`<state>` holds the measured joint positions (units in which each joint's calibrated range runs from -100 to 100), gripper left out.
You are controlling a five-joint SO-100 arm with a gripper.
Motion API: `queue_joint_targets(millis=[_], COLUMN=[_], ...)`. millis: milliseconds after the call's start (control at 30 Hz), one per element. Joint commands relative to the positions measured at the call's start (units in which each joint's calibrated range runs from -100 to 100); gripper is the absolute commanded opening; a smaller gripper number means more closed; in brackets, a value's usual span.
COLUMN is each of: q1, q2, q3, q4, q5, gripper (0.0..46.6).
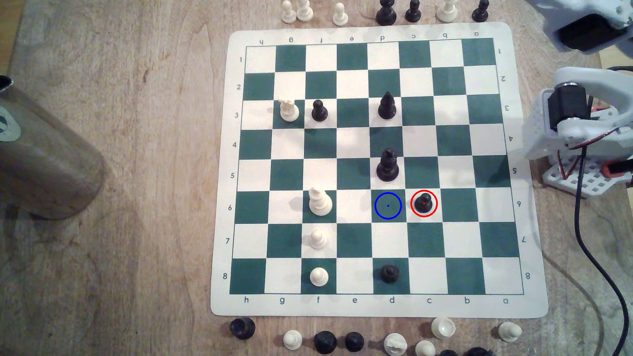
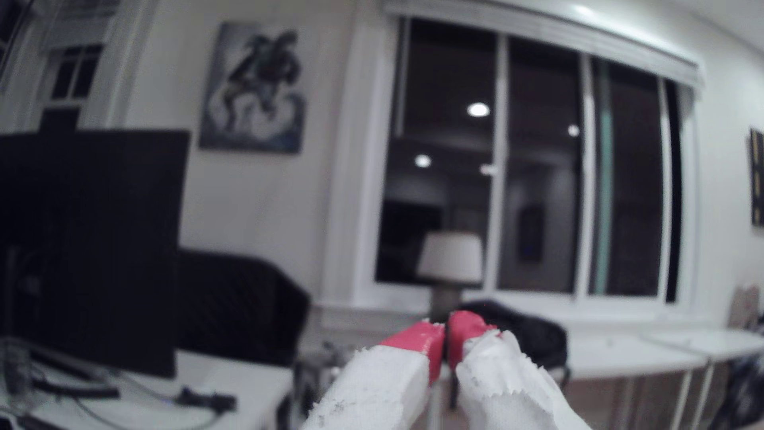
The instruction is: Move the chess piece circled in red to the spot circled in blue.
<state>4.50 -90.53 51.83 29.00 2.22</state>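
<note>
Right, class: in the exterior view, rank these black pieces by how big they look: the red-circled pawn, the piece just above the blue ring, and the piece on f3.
1. Piece above the blue ring, clearly largest.
2 and 3. Red-circled pawn and f3 piece: they look alike, so no ranking.

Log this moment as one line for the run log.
gripper: shut, empty, aimed at room | small glossy black pawn: red-ringed cream square, untouched | blue-ringed dark green square: vacant, adjoining on exterior view's left

Wooden table (image 1: 120, 274) — chess mat (image 1: 534, 274), spare pieces (image 1: 293, 339)
</note>
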Motion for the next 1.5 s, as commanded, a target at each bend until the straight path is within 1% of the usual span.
queue_joint_targets(millis=[0,67,133,233,267,300,433,467,533,567,600,633,733,767,900,1033,1133,1233,1333,1467], q1=[1.88,0.62,0.55,-0.08,-0.47,-1.25,-2.82,-3.44,-4.15,-4.93,-6.41,-9.23,-13.45,-14.63,-14.47,-15.49,-19.01,-22.45,-22.92,-23.15], q2=[0.29,1.23,2.42,3.94,3.01,2.33,4.03,6.92,8.78,9.63,10.48,11.92,14.64,16.76,22.20,24.74,24.49,20.58,21.52,23.13], q3=[-7.32,-8.68,-9.85,-10.22,-8.40,-7.32,-5.32,-6.68,-6.59,-6.50,-6.50,-6.50,-6.50,-6.50,-6.86,-6.23,-3.60,5.38,10.55,12.54], q4=[16.94,22.27,25.71,35.53,38.73,38.73,41.02,44.46,46.18,47.33,48.39,50.19,52.24,52.32,50.11,48.31,48.72,44.21,40.86,38.81], q5=[0.05,0.05,0.05,0.05,-1.71,-2.25,-2.30,-2.30,-2.30,-2.30,-2.74,-3.61,-5.96,-7.52,-9.91,-10.35,-10.31,-10.06,-9.91,-9.82], gripper=[0.2,0.2,0.6,0.7,6.6,7.8,9.5,10.9,15.5,16.2,17.1,18.0,18.4,18.4,18.2,17.4,18.0,19.7,19.5,19.3])
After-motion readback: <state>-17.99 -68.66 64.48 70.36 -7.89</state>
